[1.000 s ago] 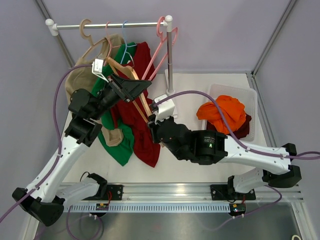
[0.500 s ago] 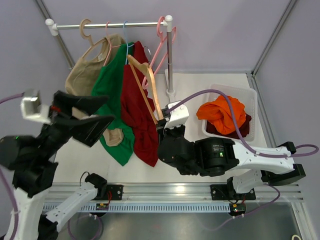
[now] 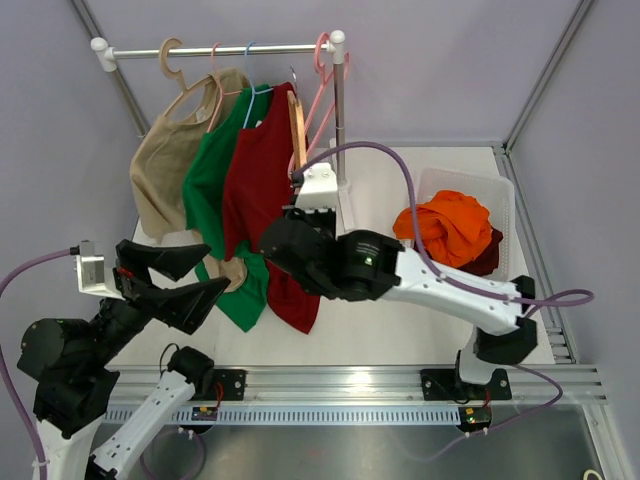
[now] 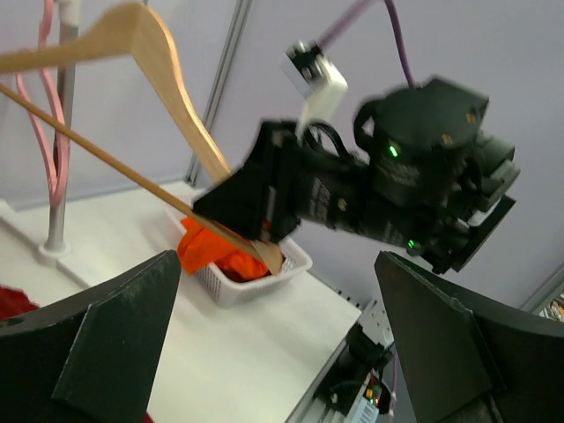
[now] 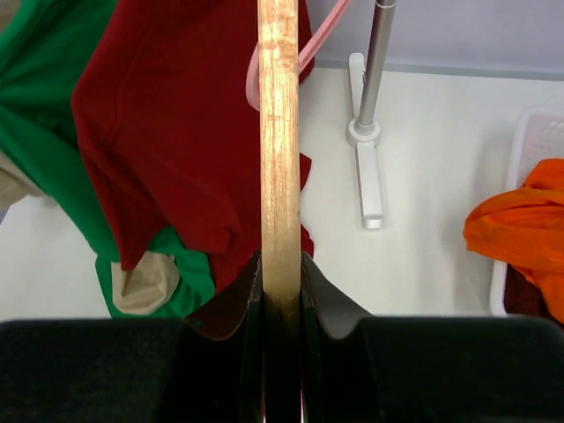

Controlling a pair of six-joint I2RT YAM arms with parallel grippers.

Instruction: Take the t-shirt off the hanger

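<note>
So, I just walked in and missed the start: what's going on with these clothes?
The right gripper is clamped on a wooden hanger, holding it up beside the red t-shirt by the rack. The left gripper is wide open and empty at the near left, touching nothing. The hanger's visible part looks bare, but whether the t-shirt is fully off it is unclear.

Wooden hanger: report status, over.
Left gripper open, holding nothing. Right gripper shut on wooden hanger. Red t-shirt hangs beside it, unclear whether off it. Green t-shirt crowds the red one.
</note>
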